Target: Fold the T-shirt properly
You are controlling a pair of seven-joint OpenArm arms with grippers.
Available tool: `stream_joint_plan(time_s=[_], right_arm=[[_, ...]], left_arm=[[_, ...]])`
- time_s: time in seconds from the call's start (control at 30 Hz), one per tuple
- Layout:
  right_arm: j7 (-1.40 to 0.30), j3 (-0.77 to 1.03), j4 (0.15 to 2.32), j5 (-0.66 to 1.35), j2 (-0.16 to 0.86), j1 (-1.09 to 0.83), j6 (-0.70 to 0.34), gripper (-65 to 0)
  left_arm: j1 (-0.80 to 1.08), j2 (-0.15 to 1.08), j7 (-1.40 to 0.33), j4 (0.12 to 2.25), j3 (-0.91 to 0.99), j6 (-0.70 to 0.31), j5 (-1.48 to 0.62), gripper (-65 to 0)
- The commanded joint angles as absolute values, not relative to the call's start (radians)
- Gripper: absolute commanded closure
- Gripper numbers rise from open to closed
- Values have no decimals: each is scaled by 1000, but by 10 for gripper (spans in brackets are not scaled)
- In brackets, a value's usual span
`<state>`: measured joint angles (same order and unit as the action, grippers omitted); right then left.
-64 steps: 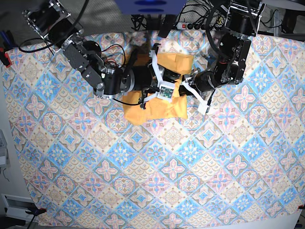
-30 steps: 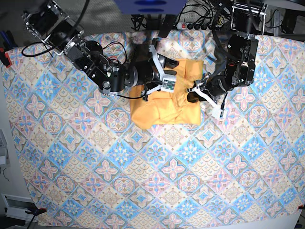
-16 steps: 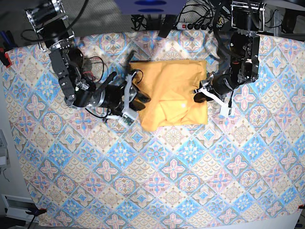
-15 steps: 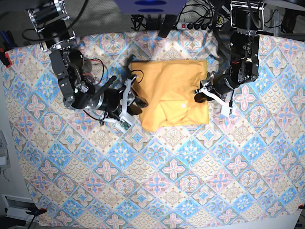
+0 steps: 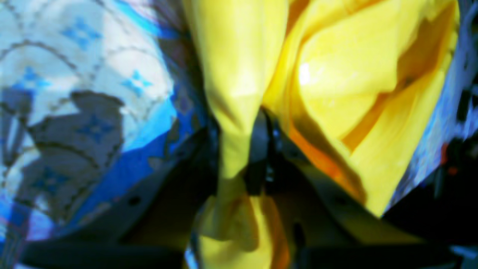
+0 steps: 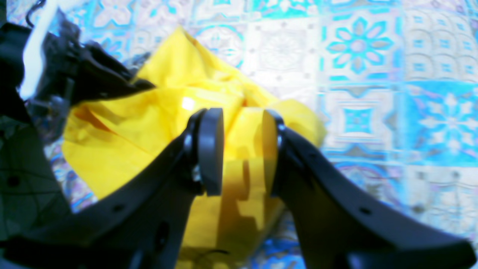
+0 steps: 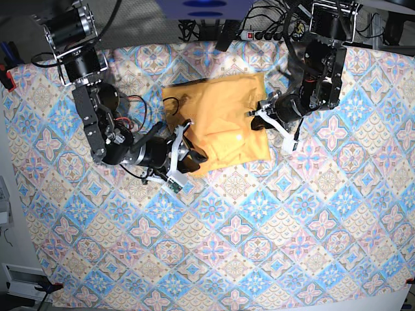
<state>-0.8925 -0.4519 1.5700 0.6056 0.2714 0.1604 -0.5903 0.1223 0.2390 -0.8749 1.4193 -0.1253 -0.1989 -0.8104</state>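
Observation:
The pale yellow-orange T-shirt [image 7: 220, 116] lies bunched in a rough folded rectangle at the back middle of the table. My left gripper [image 7: 258, 121] is at its right edge and shut on a pinched fold of the shirt [image 5: 336, 93], as the left wrist view [image 5: 242, 149] shows. My right gripper [image 7: 196, 157] is at the shirt's front-left corner. In the right wrist view [image 6: 241, 149] its jaws stand apart, with the shirt [image 6: 149, 130] lying beyond them and nothing between the pads. A black loop mark shows.
The blue-pink patterned tablecloth [image 7: 259, 227] covers the whole table. A power strip [image 7: 259, 34] and cables lie beyond the back edge. The table's left edge [image 7: 8, 194] is close to the right arm's base.
The left gripper has moved only a little, and the shirt is now wider and flatter. The right gripper has moved a good way toward the shirt's front-left corner.

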Motion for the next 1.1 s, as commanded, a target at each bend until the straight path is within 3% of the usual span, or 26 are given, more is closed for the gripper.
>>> stream_joint_plan(time_s=[0.0,0.2,0.27,0.37,0.73,0.9,1.07], right_arm=[[-874,-472,1598,624,275,179,-595,-175],[-865,-587,1609,622,275,163,-595,-175],[-865,-587,1609,622,275,150,-595,-175],[-865,-588,1601,622,277,130,-595,-175],[-863,-590,1589,616,277,68,-595,-175],[-874,-611,1589,512,252,50,-595,-175],[-874,-696,1589,484,248,39,-595,-175]], left_arm=[[114,255,-878,1432,-145,-208,-823,-99],[117,283,-878,1434,-211,-208,-829,-399],[131,288,-878,1440,-206,-208,-831,-478],[148,289,-872,1452,-168,-208,-832,-548],[203,237,-878,1455,76,-209,-835,-553],[159,231,-878,1489,62,-239,-921,-553],[50,231,-878,1486,-76,-239,-943,-553]])
